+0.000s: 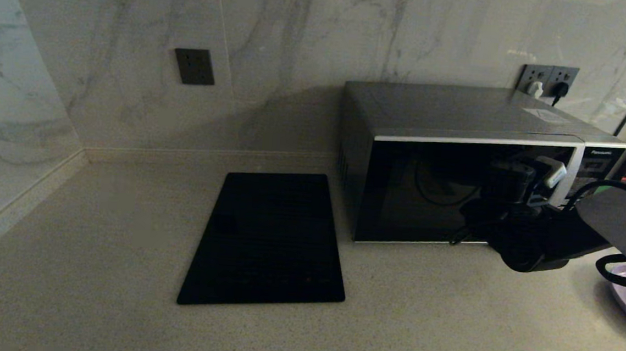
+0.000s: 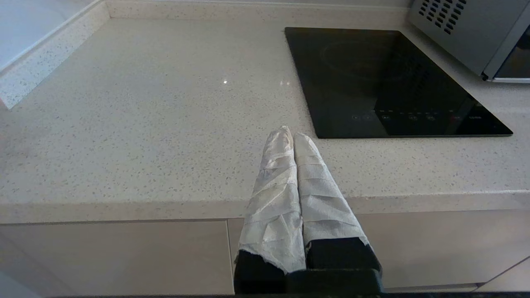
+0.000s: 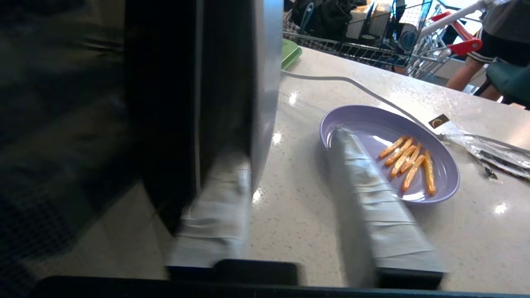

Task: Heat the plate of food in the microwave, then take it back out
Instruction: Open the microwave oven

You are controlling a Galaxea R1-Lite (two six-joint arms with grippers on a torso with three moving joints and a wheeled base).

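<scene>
One microwave (image 1: pixel 456 169), one black panel (image 1: pixel 267 241), one purple plate (image 3: pixel 372 128), six fries (image 3: pixel 408 159), two wall socket plates (image 1: pixel 548 79).

microwave (image 1: pixel 460 120): brushed silver metal casing, glossy dark glass door | plate of food (image 3: pixel 389 136): smooth, slightly shiny lavender plastic or ceramic, cannot tell which | black panel (image 2: pixel 385 82): glossy glass | countertop (image 2: pixel 145 103): polished speckled stone | wall (image 1: pixel 301 31): smooth marble-look | left gripper (image 2: pixel 293 136) fingers: wrapped in crinkled white cloth-like tape
</scene>
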